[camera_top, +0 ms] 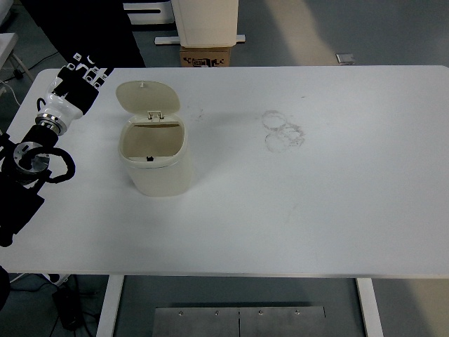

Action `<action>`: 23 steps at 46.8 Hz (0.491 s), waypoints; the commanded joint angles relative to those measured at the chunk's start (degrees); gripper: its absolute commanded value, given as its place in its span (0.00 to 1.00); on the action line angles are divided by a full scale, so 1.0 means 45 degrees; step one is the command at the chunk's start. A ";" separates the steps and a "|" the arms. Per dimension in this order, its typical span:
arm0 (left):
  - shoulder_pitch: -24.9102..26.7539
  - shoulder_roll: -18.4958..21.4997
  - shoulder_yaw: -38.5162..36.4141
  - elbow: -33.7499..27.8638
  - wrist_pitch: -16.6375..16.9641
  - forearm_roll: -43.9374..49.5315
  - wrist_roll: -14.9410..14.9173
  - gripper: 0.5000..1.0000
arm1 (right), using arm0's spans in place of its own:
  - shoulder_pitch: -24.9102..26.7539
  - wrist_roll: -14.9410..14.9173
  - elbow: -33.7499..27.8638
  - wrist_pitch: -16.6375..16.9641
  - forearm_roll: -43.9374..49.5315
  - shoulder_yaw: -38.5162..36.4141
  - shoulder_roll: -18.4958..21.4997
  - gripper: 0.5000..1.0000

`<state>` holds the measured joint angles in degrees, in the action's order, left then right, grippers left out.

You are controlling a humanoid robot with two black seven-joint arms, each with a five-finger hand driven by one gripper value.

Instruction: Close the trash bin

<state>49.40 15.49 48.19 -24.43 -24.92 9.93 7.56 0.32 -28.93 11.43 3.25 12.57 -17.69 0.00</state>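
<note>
A cream trash bin (156, 165) stands on the left half of the white table (316, 210). Its round lid (147, 97) is swung up and back on the rear hinge, leaving the mouth uncovered. My left hand (83, 78), black and white, hovers over the table's far left corner, to the left of the lid and a little behind it, clear of the bin. Its fingers are relaxed and hold nothing. The left forearm (31, 158) runs back along the left edge. No right arm shows.
Faint ring marks (284, 130) stain the table right of the bin. Beyond the far edge sit a cardboard box (205, 56) and a white cabinet (205, 21). Something dark (77, 28) stands behind the far left corner.
</note>
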 commanded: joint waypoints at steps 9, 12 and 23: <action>-0.0041 -0.0006 -0.0005 0.0000 0.0031 0.0001 0.0038 1.00 | -0.0013 -0.0015 0.0000 0.0000 -0.0001 0.0005 0.0000 0.98; -0.0002 0.0014 -0.0005 0.0000 0.0031 -0.0018 0.0019 1.00 | 0.0007 0.0004 0.0000 0.0000 -0.0001 0.0005 0.0000 0.98; 0.0037 -0.0025 -0.0005 0.0000 0.0128 0.0001 0.0019 1.00 | -0.0013 0.0004 0.0000 0.0000 -0.0001 0.0005 0.0000 0.98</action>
<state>49.48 15.54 48.16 -24.43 -24.74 9.86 7.66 0.31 -28.95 11.43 3.25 12.57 -17.69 0.00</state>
